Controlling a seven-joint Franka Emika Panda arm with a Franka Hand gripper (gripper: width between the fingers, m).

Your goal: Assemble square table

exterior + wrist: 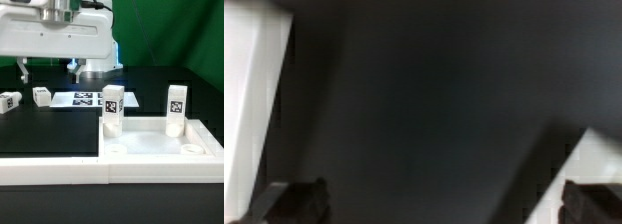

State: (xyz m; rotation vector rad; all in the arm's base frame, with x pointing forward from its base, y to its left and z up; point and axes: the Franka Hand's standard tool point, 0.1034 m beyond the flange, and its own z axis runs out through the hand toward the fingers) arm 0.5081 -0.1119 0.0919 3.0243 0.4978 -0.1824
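Gripper (441, 203): jaws fully spread, nothing held.
Tabletop (160, 146): worktop corner, exterior view's right, beside barrier wall (50, 172); two seated legs (112, 112) upright.
Loose legs (42, 96): opposite edge.
Risk judged: loose leg tipped if gripped off-centre.

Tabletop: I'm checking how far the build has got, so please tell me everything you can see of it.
The tabletop is a white, plastic-looking square slab with a raised rim. It lies flat on the black table toward the exterior view's right, seemingly pushed against the white barrier. One tagged leg stands upright at its far corner on the exterior view's left, another at the far corner on the right. A round hole shows near the front right corner.
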